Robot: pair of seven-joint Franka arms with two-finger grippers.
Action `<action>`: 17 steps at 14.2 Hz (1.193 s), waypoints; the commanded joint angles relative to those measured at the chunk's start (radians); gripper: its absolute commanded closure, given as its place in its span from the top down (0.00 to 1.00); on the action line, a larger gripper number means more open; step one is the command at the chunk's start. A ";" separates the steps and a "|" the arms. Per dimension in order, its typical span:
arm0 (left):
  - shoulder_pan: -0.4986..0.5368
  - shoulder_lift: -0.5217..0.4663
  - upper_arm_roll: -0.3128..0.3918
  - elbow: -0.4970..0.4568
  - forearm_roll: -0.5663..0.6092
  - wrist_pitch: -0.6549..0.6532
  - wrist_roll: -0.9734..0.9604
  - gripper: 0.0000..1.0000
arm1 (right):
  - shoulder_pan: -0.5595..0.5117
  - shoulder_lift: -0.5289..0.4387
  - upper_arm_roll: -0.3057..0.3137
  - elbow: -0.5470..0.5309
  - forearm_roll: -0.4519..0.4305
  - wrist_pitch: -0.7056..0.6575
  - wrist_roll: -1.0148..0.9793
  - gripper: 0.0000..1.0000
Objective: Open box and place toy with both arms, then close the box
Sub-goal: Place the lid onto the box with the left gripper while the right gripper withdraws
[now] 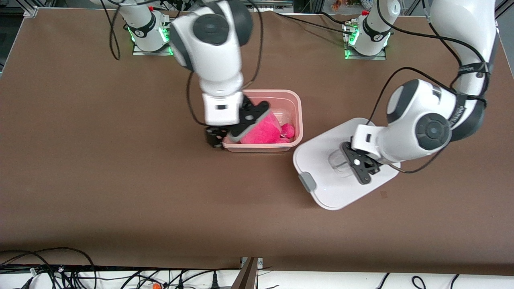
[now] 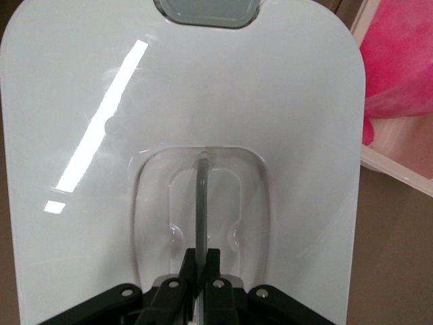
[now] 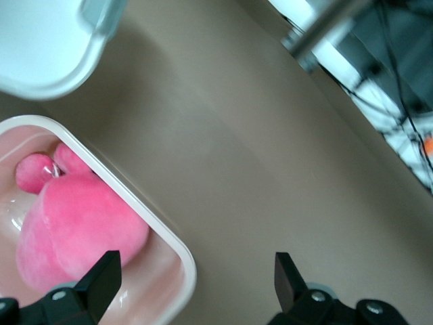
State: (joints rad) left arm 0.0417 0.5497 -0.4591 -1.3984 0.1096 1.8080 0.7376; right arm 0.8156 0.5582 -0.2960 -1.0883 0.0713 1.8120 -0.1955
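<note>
White and flat, the box lid (image 1: 333, 176) is held above the brown tabletop (image 1: 120, 180) nearest the front camera, toward the left arm's end, a grey clip (image 1: 308, 182) at its nearer edge. Over it, the left tool (image 1: 358, 163) is clenched on the thin clear handle (image 2: 201, 203) in the lid's recess, its fingers (image 2: 213, 267) pinched tight around it. Just beside the lid, farther from the camera and near the tabletop's middle, stands the open pink tub (image 1: 295, 116) with the bright pink plush toy (image 1: 263, 130) lying inside. Above the tub's edge at the right arm's end hangs the right tool (image 3: 196, 277), its fingers (image 3: 105, 274) spread wide and released, gripping nothing.
</note>
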 commanded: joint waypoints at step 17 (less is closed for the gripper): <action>-0.460 0.078 0.004 -0.004 0.022 0.113 0.089 0.00 | -0.652 -0.575 0.329 -0.510 -0.027 -0.177 0.254 1.00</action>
State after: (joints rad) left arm -0.3988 0.6352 -0.4633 -1.4097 0.1253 1.9198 0.8240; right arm 0.3202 0.0119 -0.0970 -1.5831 0.0582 1.6507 0.0508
